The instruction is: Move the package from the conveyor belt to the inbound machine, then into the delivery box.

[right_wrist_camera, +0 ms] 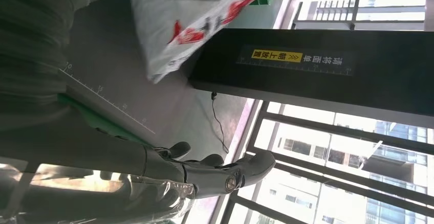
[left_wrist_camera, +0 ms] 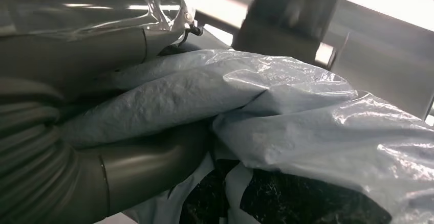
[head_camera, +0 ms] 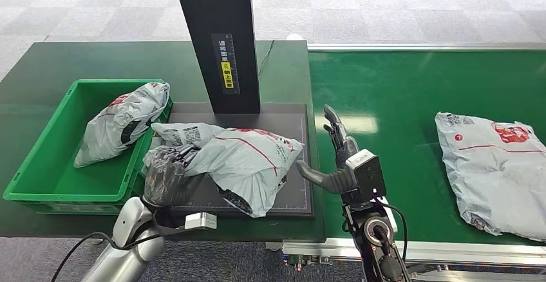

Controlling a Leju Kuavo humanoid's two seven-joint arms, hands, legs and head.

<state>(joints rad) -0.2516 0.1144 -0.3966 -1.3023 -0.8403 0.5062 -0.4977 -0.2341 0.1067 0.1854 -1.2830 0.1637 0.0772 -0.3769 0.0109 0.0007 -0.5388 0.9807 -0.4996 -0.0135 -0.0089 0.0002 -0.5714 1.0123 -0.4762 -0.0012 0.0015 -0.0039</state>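
Note:
A grey plastic mailer package [head_camera: 248, 159] with red print is held up above the black plate of the inbound machine [head_camera: 290, 118]. My left hand [head_camera: 164, 176] grips the package's crumpled left end; the left wrist view shows the thumb [left_wrist_camera: 133, 178] and fingers closed on a fold of the bag [left_wrist_camera: 307, 132]. Just right of the plate, my right hand [head_camera: 338, 159] hovers over the conveyor's edge with fingers straight and apart, holding nothing. The right wrist view shows those fingers [right_wrist_camera: 204, 170] apart from the package [right_wrist_camera: 189, 19].
The machine's black pillar [head_camera: 219, 37] rises behind the plate. A green delivery box [head_camera: 38, 166] at the left holds another grey package [head_camera: 122, 121]. On the green conveyor belt [head_camera: 399, 89] at the right lies a third package [head_camera: 496, 169].

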